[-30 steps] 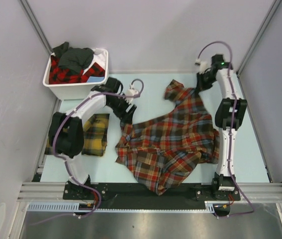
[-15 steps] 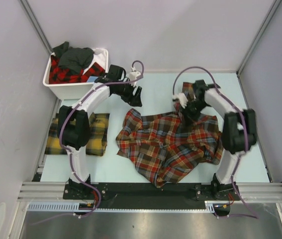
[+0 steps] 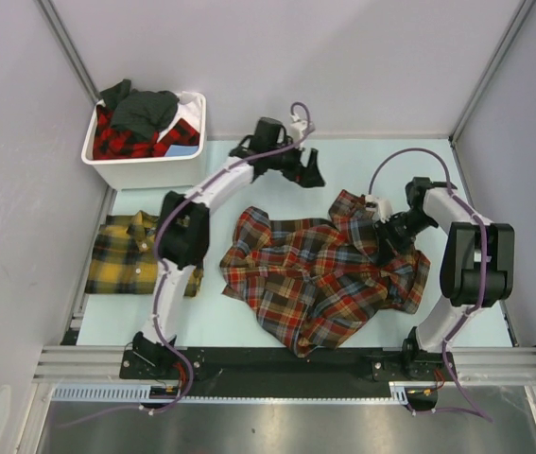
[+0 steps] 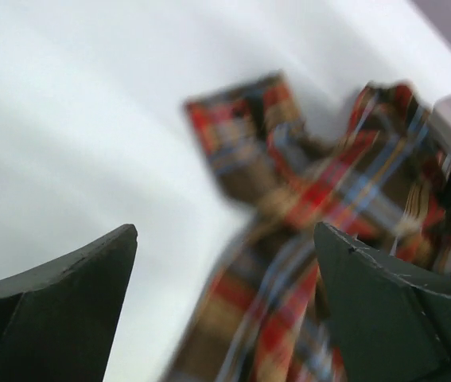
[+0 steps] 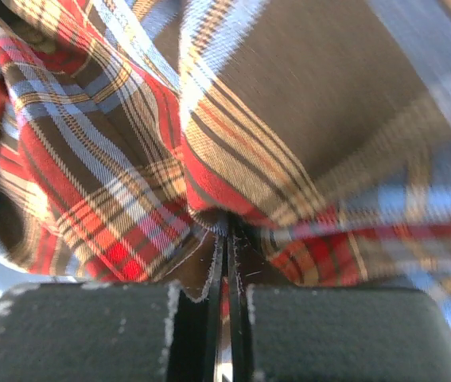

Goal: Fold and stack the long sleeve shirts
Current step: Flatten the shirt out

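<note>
Overhead view of your two arms at a pale blue table (image 3: 220, 317). A red-brown plaid shirt (image 3: 319, 279) with blue lines lies crumpled and unfolded in the middle of the table. Your right fingers (image 5: 82, 334) are pressed together on a fold of this shirt near its far right edge; the right wrist view shows cloth pinched in the thin slit between them. Your left arm stretches far across the table. Your left fingers (image 4: 58, 306) are spread wide with nothing between them, hanging above bare table just beyond the shirt's far edge. The left wrist view, blurred, shows a loose plaid end, probably a cuff or collar, lying ahead of them. At the left edge a yellow-and-green plaid shirt (image 3: 140, 265) lies flat, apparently already folded. In the far left corner a white bin (image 3: 145, 170) holds a red-black plaid shirt (image 3: 116, 142) and a dark grey shirt (image 3: 145, 109).

Judged from this, you are at the spreading stage for the second shirt: it must be flattened before any fold. The next move seems to call for your left fingers to come down on that loose end and close, so that both arms can pull the cloth apart and lay it smooth
</note>
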